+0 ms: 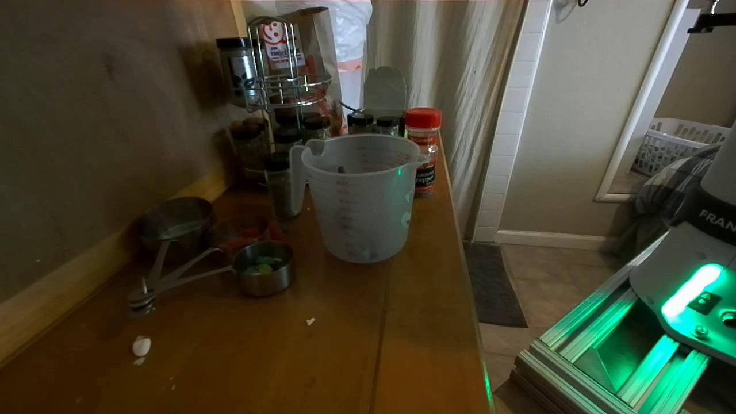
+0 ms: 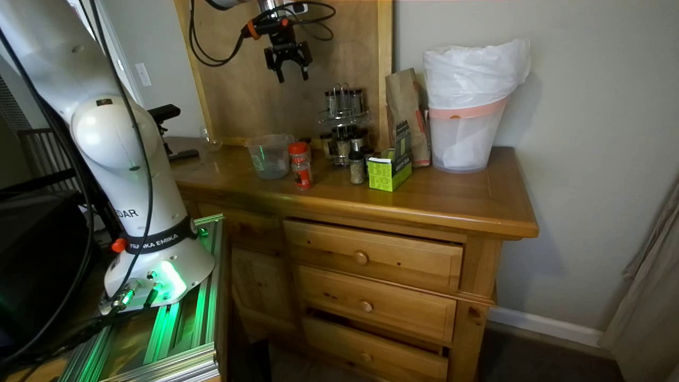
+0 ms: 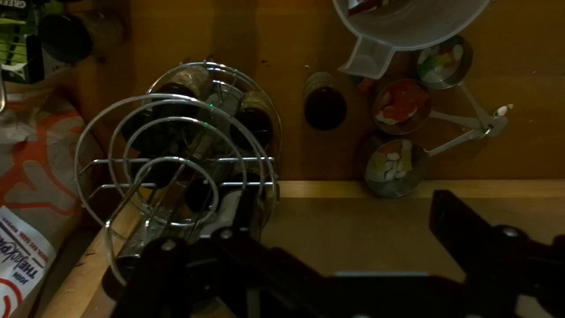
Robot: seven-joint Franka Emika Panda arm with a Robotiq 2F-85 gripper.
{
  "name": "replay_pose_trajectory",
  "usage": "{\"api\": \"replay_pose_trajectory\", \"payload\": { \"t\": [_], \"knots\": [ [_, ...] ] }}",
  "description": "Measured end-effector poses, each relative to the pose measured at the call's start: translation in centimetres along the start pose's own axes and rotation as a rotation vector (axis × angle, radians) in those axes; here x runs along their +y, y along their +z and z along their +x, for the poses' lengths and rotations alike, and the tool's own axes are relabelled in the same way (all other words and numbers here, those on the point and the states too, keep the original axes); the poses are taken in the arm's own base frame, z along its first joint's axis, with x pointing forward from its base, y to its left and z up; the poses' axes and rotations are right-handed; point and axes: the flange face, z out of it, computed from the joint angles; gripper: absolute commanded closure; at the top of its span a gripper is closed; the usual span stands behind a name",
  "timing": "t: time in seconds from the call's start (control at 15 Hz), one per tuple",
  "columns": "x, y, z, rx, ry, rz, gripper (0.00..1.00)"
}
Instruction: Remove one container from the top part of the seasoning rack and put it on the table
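The seasoning rack (image 1: 287, 103) is a tiered wire rack at the back of the brown wooden table (image 1: 322, 368). It also shows in an exterior view (image 2: 344, 121) and from above in the wrist view (image 3: 212, 106). A slim whitish container (image 1: 238, 72) with a dark cap stands in its top tier. In the wrist view a whitish bottle (image 3: 223, 212) in the rack is partly hidden by a finger. Small jars (image 2: 356, 101) show in the top tier. My gripper (image 2: 294, 80) is open and empty, above and beside the rack. In the wrist view its fingertips (image 3: 346, 198) are wide apart.
A translucent measuring cup (image 1: 362, 201) and a red-lidded jar (image 1: 424, 149) stand near the rack. Metal measuring cups (image 1: 264, 276) lie by the wall panel. A dark-topped jar (image 2: 357, 168), green box (image 2: 390, 172), paper bag (image 2: 408, 114) and white bin (image 2: 467, 116) stand around it.
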Motion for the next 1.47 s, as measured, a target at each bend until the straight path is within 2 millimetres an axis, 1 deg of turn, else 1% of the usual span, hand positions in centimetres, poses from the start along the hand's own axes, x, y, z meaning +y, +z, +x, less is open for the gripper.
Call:
{"api": "replay_pose_trajectory", "payload": {
  "t": [0.13, 0.27, 0.53, 0.6, 0.8, 0.93, 1.2, 1.33, 1.47],
  "knots": [
    [-1.5, 0.8, 0.2, -0.03, 0.022, -0.019, 0.0],
    [-2.1, 1.4, 0.5, -0.042, 0.041, -0.04, 0.0],
    [-2.0, 1.4, 0.5, -0.043, 0.043, -0.039, 0.0],
    [-1.9, 1.5, 0.5, -0.043, 0.073, -0.04, 0.0],
    [-1.2, 2.0, 1.0, -0.045, 0.224, -0.035, 0.0],
    [-0.2, 2.5, 1.8, -0.052, 0.277, -0.021, 0.0],
    [2.5, 3.5, 4.4, -0.043, 0.353, 0.009, 0.0],
    [3.1, 3.9, 5.8, -0.024, 0.392, 0.023, 0.0],
    [3.3, 4.3, 6.8, -0.003, 0.427, 0.025, 0.0]
  ]
}}
